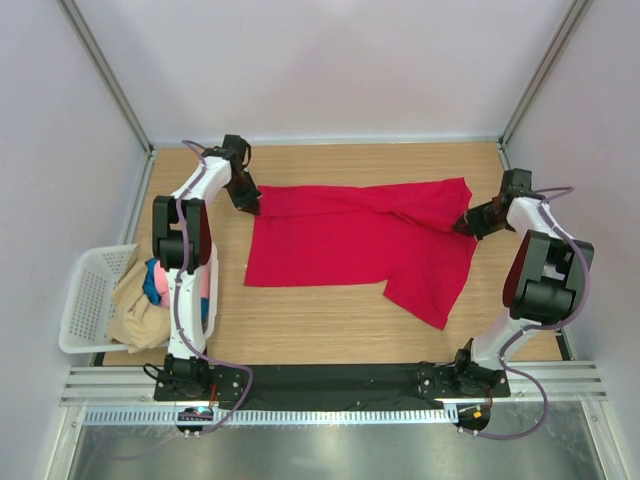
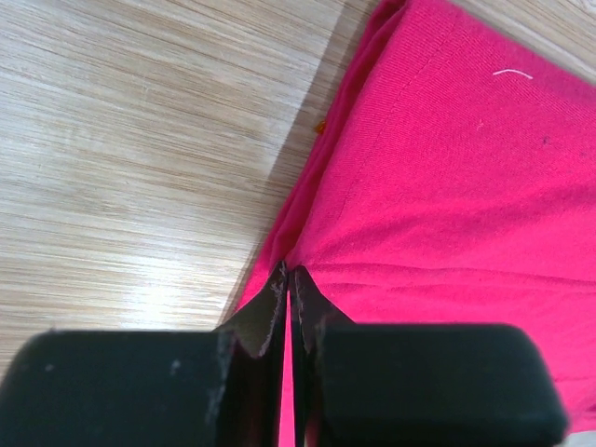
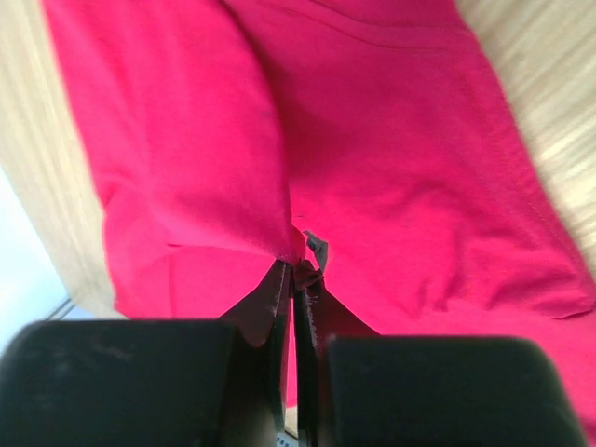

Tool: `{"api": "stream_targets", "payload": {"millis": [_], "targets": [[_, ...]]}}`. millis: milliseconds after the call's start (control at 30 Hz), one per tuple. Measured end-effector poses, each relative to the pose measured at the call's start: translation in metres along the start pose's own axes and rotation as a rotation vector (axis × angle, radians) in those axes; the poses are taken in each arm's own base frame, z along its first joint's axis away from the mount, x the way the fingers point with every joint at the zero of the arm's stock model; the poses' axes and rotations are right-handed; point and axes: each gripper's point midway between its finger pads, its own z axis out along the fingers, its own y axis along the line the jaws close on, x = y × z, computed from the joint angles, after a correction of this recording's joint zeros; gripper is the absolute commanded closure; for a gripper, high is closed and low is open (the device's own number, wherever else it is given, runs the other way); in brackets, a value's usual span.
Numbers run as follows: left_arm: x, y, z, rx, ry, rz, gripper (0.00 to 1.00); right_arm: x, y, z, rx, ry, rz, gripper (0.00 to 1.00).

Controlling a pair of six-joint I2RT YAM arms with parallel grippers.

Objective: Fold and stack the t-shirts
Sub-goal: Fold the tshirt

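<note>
Spreading step: left tool and right tool each clench the red t-shirt edge. Next, likely: flatten cloth between them before folding.

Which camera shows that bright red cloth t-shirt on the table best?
The top view: the whole bright red cloth t-shirt lies spread there. The wrist views show only close patches pinched by the left hand and right hand.

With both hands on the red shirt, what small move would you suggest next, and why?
Probably draw both hands slightly apart. The left hand and the right hand each pinch an edge of the red t-shirt, jaws shut on cloth, yet its right side lies doubled over and creased. A gentle pull should flatten it before folding.
</note>
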Motion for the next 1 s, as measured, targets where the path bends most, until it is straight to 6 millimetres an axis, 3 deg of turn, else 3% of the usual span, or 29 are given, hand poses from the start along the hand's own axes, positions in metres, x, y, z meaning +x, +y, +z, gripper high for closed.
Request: {"api": "stream_targets", "payload": {"millis": [33,133,233,367,533,633,833,1000], "targets": [[0.0,0.0,0.0,0.0,0.0,0.0,0.88,0.002,-0.004,0.002,0.009,0.007,-0.002,0.79],[0.0,0.0,0.0,0.0,-0.001,0.005,0.56,0.006,-0.015,0.006,0.038,0.016,-0.027,0.64],[0.0,0.002,0.001,-0.009,-0.003,0.004,0.47,0.0,-0.019,0.009,0.064,0.0,-0.093,0.53],[-0.003,0.003,-0.004,-0.017,-0.021,0.004,0.46,-0.034,0.006,0.01,0.058,-0.078,-0.226,0.49],[-0.012,-0.006,-0.019,0.018,-0.061,0.007,0.55,-0.088,0.068,0.016,-0.045,-0.201,-0.385,0.5],[-0.022,-0.021,-0.026,0.078,-0.085,0.012,0.61,-0.107,0.093,0.031,-0.098,-0.226,-0.434,0.52],[-0.051,-0.069,-0.034,0.272,-0.135,0.037,0.67,-0.119,0.102,0.068,-0.125,-0.206,-0.46,0.52],[-0.055,-0.083,-0.015,0.343,-0.114,0.028,0.67,-0.123,0.106,0.086,-0.146,-0.19,-0.471,0.53]]}}
